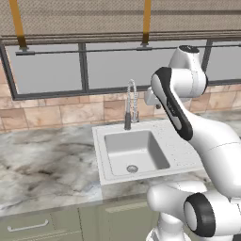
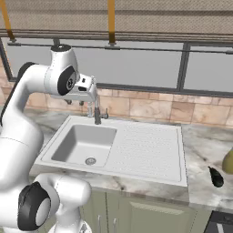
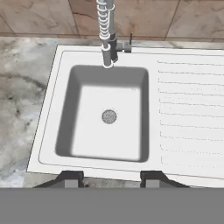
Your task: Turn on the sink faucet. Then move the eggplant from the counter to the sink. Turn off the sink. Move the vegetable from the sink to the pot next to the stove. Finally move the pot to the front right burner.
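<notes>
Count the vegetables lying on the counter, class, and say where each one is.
1 for certain: the eggplant lies on the counter, right of the sink. An olive-yellow object beside it is cut off, so unidentifiable.

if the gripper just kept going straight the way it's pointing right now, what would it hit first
Most likely the sink: the gripper points down at its basin, around the drain. Nothing stands between in the hand view, though depth is hard to judge.

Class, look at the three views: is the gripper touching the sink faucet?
Apart. In the hand view the gripper sits at the near edge of the sink, with the whole basin between its fingertips and the sink faucet.
</notes>
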Available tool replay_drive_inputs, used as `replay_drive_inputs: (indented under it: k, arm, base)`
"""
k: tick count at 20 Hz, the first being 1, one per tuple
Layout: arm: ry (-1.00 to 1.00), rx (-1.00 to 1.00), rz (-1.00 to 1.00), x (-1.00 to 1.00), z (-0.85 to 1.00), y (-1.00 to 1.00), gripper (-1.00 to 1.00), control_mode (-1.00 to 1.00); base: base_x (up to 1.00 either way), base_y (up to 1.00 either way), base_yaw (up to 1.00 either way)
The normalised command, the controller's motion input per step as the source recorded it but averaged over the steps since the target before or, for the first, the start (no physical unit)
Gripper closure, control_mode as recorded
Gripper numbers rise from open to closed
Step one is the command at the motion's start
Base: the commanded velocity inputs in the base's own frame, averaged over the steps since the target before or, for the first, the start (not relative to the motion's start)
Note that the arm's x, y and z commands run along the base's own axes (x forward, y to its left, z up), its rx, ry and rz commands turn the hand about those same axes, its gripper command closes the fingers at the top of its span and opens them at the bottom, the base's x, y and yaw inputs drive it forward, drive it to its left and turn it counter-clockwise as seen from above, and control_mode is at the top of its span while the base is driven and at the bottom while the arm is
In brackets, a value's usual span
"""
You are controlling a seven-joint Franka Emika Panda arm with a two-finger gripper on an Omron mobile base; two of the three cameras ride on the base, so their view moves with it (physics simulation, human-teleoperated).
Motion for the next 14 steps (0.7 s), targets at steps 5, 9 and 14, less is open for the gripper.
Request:
replay_drive_inputs:
  k: [5, 9, 14]
  arm:
    - [0.0, 0.0, 0.0, 0.0, 0.0, 0.0, -1.0, 1.0]
    - [0.0, 0.0, 0.0, 0.0, 0.0, 0.0, -1.0, 1.0]
    - [0.0, 0.0, 0.0, 0.0, 0.0, 0.0, -1.0, 1.0]
  base:
    - [0.03, -0.24, 0.01]
    - [0.01, -0.42, 0.02]
    - [0.03, -0.58, 0.04]
